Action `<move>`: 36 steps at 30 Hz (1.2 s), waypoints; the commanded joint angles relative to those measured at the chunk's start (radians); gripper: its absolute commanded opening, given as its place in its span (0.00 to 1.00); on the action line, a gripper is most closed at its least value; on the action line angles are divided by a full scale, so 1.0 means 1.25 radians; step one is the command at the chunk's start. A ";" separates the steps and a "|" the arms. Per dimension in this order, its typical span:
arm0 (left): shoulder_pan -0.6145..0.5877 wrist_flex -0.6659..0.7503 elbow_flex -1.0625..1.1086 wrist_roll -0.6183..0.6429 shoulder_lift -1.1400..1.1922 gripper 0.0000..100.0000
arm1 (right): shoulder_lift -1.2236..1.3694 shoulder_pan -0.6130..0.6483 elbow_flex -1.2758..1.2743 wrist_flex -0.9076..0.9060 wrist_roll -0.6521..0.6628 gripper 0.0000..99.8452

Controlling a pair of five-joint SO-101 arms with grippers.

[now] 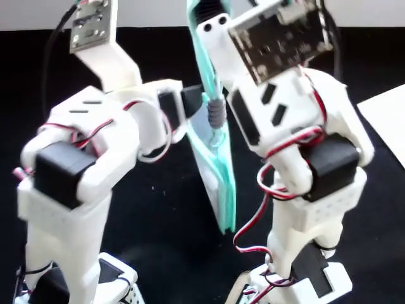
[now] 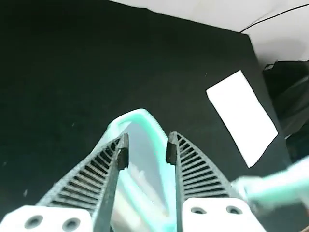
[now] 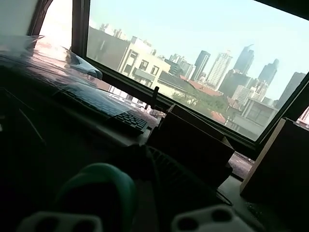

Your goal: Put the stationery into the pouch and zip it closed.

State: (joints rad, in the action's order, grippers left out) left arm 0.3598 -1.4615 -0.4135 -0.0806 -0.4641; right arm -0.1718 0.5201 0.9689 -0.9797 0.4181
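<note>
The teal and translucent pouch (image 1: pixel 218 183) hangs on edge in the air between the two arms, above the black table. My left gripper (image 1: pixel 193 101) is open beside it; in the left wrist view its ribbed fingers (image 2: pixel 146 149) stand apart in front of the pouch (image 2: pixel 145 130), whose rounded end sticks out past the tips. My right gripper (image 1: pixel 217 114) holds the pouch's upper part from the other side. The right wrist view points up toward a window, with a dark finger (image 3: pixel 166 176) pressed against the teal pouch (image 3: pixel 96 188). I cannot see any stationery.
A white sheet (image 1: pixel 386 120) lies at the right edge of the black table (image 1: pixel 158 209); the sheet (image 2: pixel 241 116) also appears in the left wrist view. Both arm bases stand apart at the front.
</note>
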 commanded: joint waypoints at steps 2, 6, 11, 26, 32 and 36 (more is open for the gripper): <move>-0.089 -0.102 -0.115 -0.009 -0.003 0.15 | -0.004 -0.004 -0.008 -0.029 -0.038 0.01; -0.195 -0.179 -0.177 -0.009 -0.003 0.15 | -0.010 -0.035 -0.007 -0.063 -0.037 0.01; -0.145 -0.255 -0.174 -0.007 -0.084 0.15 | -0.004 -0.075 -0.009 -0.063 -0.042 0.01; 0.180 -0.166 0.238 0.320 -0.255 0.25 | -0.004 -0.074 -0.009 -0.062 -0.042 0.01; 0.290 -0.136 0.217 0.322 -0.101 0.24 | -0.006 -0.074 -0.009 -0.061 -0.042 0.01; 0.336 -0.130 0.145 0.322 -0.021 0.23 | -0.006 -0.077 -0.009 -0.062 -0.042 0.01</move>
State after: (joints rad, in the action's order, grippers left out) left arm 0.7357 -1.6441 -0.1450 0.3076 -0.5332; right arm -0.1718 0.4358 0.9597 -1.0533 0.3751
